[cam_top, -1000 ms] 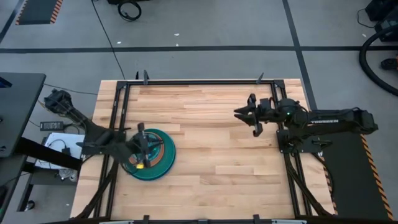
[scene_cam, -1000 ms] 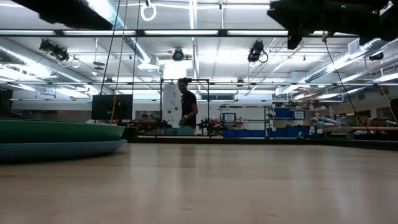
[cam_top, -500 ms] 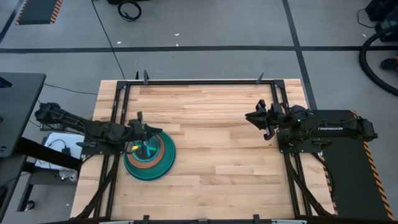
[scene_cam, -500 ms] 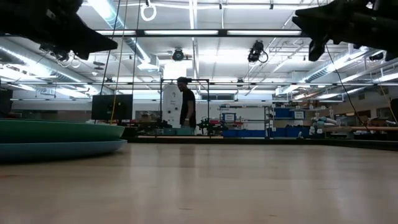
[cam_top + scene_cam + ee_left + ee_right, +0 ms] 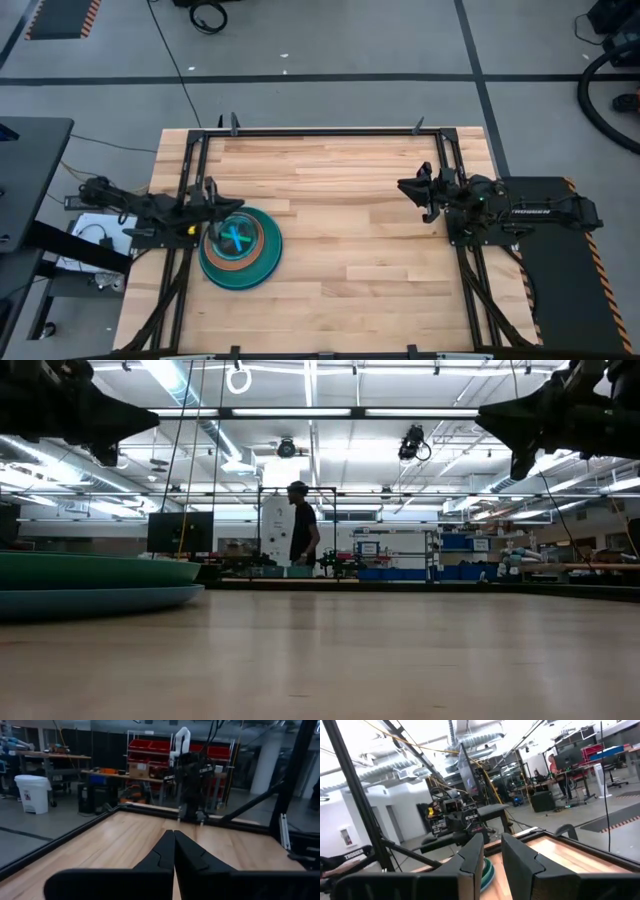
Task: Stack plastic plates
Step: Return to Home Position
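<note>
Left tool [image 5: 235, 205] beside plate stack [image 5: 243, 256]

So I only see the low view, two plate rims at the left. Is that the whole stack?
Observer: No, from above the stack has smaller plates on top, a dark teal one uppermost.
Operator: Is an arm holding it?
Observer: No. The left gripper is shut and empty, raised by the stack's edge.
Operator: And the other?
Observer: The right gripper is nearly shut, at the table's right side, away from the stack.
</note>
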Robot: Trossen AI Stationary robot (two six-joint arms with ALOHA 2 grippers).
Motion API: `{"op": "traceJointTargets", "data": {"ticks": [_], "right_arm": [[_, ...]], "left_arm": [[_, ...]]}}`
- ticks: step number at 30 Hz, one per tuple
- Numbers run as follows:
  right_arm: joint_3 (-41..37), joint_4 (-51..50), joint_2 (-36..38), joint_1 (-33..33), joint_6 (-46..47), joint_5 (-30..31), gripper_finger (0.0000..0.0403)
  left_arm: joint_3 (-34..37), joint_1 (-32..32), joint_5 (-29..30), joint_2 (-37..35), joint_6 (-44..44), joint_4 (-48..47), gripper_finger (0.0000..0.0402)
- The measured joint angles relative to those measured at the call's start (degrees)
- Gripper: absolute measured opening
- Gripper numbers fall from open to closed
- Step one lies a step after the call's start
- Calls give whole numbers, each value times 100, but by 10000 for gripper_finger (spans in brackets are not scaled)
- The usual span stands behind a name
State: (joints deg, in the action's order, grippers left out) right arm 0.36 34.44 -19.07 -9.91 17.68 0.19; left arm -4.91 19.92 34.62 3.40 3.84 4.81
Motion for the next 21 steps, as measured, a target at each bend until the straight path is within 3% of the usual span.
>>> {"op": "traceJointTargets", "data": {"ticks": [3, 14, 21], "right_arm": [[0, 1, 0, 0, -12, -3, 80], [0, 25, -2, 0, -25, 1, 80], [0, 22, -2, 0, -25, -1, 80]], "left_arm": [[150, 57, 19, -347, 1, -117, 8], [170, 725, 35, -320, -33, -245, 5], [168, 1036, 29, -293, 1065, -557, 30]]}}
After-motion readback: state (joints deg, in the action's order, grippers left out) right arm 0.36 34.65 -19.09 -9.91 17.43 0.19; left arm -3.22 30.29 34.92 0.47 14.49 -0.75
